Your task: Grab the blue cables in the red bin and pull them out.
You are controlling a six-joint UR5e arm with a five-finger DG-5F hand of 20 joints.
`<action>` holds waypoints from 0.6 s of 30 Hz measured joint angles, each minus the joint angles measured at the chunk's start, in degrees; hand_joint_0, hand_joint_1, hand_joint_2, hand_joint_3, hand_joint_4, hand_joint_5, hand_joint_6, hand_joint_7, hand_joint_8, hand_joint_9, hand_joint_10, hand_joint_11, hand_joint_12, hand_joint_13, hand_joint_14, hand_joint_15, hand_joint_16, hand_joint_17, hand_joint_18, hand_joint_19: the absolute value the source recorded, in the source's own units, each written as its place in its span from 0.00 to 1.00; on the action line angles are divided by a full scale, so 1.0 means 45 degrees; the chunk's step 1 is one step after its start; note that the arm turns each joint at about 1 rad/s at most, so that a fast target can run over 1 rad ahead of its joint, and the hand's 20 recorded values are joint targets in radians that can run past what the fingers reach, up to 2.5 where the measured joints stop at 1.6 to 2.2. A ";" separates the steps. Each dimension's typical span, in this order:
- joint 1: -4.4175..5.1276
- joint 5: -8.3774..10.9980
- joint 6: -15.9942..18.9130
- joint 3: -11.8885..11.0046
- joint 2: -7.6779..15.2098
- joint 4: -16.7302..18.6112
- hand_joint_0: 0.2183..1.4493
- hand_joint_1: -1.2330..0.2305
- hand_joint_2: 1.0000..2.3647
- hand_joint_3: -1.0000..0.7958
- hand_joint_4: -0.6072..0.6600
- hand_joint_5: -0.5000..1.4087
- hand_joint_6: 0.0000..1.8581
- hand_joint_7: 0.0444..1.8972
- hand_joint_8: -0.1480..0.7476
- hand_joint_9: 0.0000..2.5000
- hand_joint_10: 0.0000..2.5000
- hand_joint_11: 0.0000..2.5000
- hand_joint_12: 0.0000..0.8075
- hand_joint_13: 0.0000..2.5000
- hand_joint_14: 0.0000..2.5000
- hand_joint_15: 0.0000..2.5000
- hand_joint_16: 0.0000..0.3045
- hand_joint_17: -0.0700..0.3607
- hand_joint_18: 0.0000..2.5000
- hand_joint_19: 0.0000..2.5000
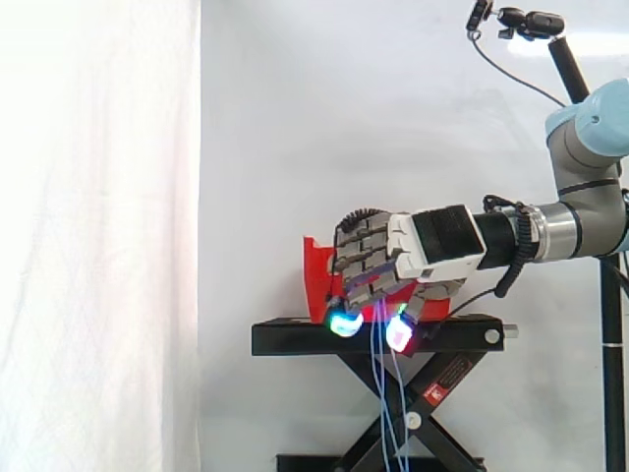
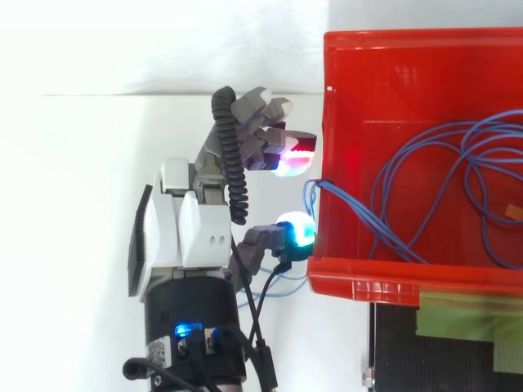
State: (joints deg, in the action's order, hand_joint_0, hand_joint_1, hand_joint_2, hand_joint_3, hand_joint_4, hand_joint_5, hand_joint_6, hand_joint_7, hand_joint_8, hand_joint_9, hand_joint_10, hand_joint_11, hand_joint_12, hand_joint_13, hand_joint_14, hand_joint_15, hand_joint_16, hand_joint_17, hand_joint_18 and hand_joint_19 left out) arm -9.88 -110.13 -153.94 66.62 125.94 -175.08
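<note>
Robot hand: my robot hand (image 1: 418,248) (image 2: 189,230) is up against the outside of the red bin (image 2: 368,282), level with its wall. In the side view it covers most of the bin's front.
Grip: I do not have hold of the cables and am only close beside them.
Blue cables: the blue cables (image 2: 409,208) come over the bin wall right next to my robot hand. Several strands hang outside the bin (image 1: 381,393), below my robot hand, running down past the stand's top and its crossed legs. The rest lie in loose loops on the bin's floor.
Red bin: it has an open top, sits on the stand, and holds most of the cables.
Stand: the black stand (image 1: 295,339) carries the bin on its flat top.
Arm: my arm (image 1: 585,157) reaches in from the right, with the forearm level.
Curtain: a white curtain (image 1: 98,197) hangs at the left of the side view.
</note>
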 measured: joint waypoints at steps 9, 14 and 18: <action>-0.0060 -0.0055 0.0014 0.0002 0.0002 -0.0222 0.41 0.17 0.00 0.00 0.56 0.67 0.01 0.30 0.43 0.35 0.01 0.31 0.42 0.28 0.01 0.20 0.16 0.42 0.20 0.17; -0.0136 -0.0165 0.0019 0.0002 0.0001 -0.0351 0.41 0.17 0.00 0.00 0.56 0.68 0.01 0.30 0.43 0.35 0.01 0.31 0.42 0.28 0.01 0.19 0.16 0.42 0.20 0.18; -0.0177 -0.0236 0.0019 0.0002 0.0002 -0.0382 0.41 0.17 0.00 0.00 0.57 0.68 0.01 0.30 0.43 0.35 0.01 0.32 0.42 0.28 0.01 0.20 0.16 0.42 0.20 0.18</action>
State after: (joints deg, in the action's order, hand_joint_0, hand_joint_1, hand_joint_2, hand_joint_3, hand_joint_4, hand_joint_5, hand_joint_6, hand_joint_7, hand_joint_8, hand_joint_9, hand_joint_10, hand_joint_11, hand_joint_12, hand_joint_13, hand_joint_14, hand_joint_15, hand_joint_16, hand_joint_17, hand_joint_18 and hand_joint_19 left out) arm -10.68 -111.19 -153.85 66.63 125.95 -176.80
